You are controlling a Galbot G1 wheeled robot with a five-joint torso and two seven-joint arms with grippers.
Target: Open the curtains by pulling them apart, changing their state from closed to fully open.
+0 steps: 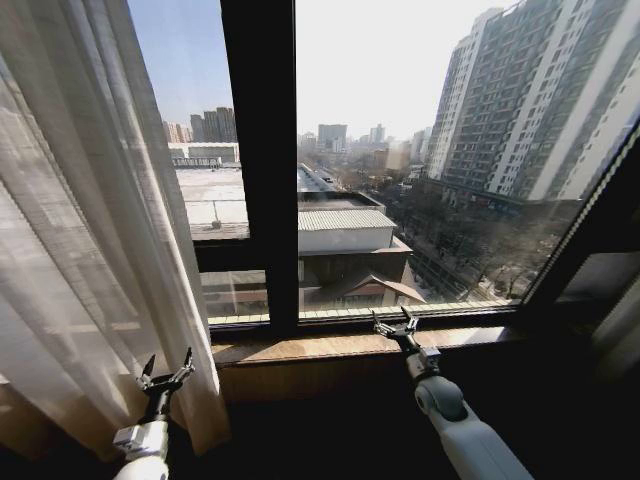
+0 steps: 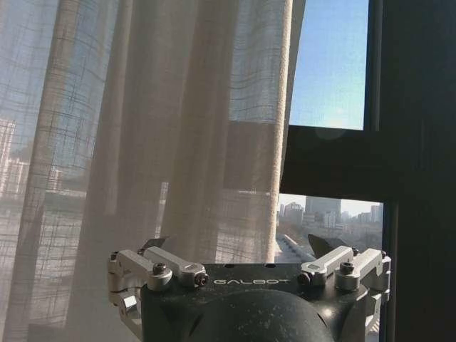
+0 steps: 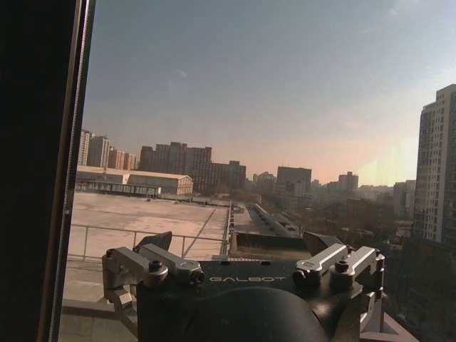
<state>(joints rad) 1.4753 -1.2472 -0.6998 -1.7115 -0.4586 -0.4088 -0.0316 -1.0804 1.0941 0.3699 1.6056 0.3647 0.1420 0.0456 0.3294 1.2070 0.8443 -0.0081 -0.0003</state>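
The left panel of the curtains (image 1: 80, 230) hangs bunched at the left of the window, sheer white with cream pleats, its inner edge near the dark central bar. My left gripper (image 1: 166, 370) stands open just in front of that panel's lower inner edge, holding nothing. In the left wrist view the curtain (image 2: 142, 128) hangs right ahead of the open left gripper (image 2: 237, 246). My right gripper (image 1: 397, 322) is open at the window sill, right of centre, facing bare glass; the right wrist view shows the gripper (image 3: 239, 241) with nothing between its fingers.
A dark vertical window frame bar (image 1: 260, 160) splits the glass. A wooden sill (image 1: 320, 348) runs below it. A slanted dark frame edge (image 1: 585, 220) closes the right side, with a pale strip (image 1: 622, 335) at the far right. City buildings lie outside.
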